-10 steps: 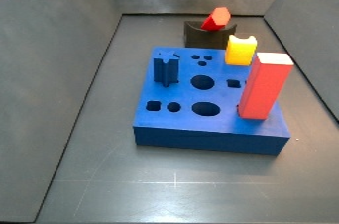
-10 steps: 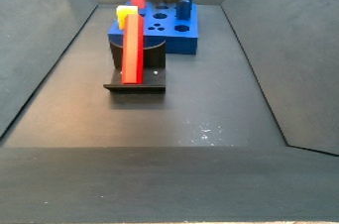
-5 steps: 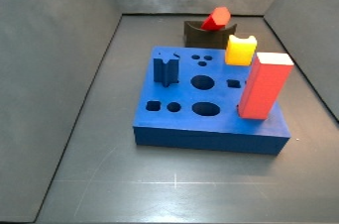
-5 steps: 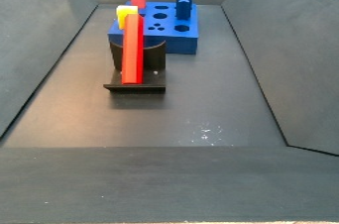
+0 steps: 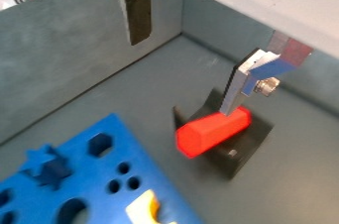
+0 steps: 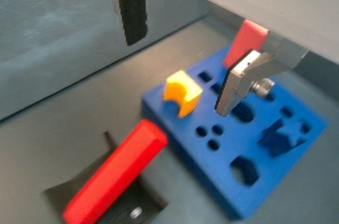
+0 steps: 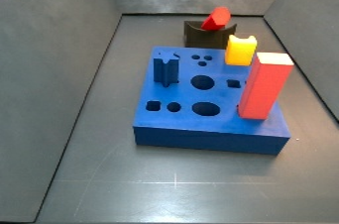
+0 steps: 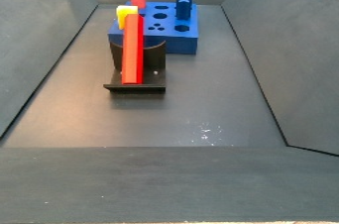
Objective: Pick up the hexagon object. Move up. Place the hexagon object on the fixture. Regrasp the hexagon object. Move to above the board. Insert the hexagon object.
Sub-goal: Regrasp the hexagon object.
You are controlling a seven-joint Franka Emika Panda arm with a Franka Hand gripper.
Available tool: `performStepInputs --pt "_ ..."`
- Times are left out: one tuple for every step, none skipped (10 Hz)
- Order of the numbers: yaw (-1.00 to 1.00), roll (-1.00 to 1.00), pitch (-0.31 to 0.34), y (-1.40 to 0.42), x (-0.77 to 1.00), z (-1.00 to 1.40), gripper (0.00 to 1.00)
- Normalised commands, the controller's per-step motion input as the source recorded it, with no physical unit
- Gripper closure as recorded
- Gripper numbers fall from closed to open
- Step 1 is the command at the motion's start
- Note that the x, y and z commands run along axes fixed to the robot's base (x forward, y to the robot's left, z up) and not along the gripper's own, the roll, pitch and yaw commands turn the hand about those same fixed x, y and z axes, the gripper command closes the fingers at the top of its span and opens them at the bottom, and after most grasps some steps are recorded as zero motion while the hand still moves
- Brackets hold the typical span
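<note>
Above the fixture (image 5: pixel 236 149), open empty tool (image 5: pixel 192 50)

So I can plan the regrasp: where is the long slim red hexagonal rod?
The red hexagonal rod stands on the black fixture, before the blue board; the open gripper hangs above, empty.

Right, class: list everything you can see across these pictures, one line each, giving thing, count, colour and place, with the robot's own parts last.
hexagon object: 1, bright red, standing propped on the fixture
fixture: 1, black, on the floor beside the board
board: 1, blue, mid-floor, holes in its top
rectangular block: 1, red-orange, upright at a board corner
round-topped block: 1, yellow, upright in the board
blue piece: 1, dark blue, upright in the board
gripper: 1, silver fingers with dark pads, open, above the fixture in one wrist view and above the board in the other, holding nothing
</note>
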Motion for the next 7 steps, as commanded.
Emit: performStepInputs --pt "0.02 1.0 0.019 -0.02 0.0 0.01 0.0" --pt "0.02 1.0 0.024 -0.02 0.0 0.01 0.0" --pt "0.02 1.0 0.028 -0.02 0.0 0.01 0.0" --pt "0.03 1.0 0.036 -0.02 0.02 0.0 0.0" --pt "0.03 1.0 0.044 -0.02 0.03 0.0 0.0" --pt "0.03 1.0 0.06 -0.02 0.05 0.0 0.0" --pt "0.04 1.0 0.068 -0.03 0.06 -0.01 0.0"
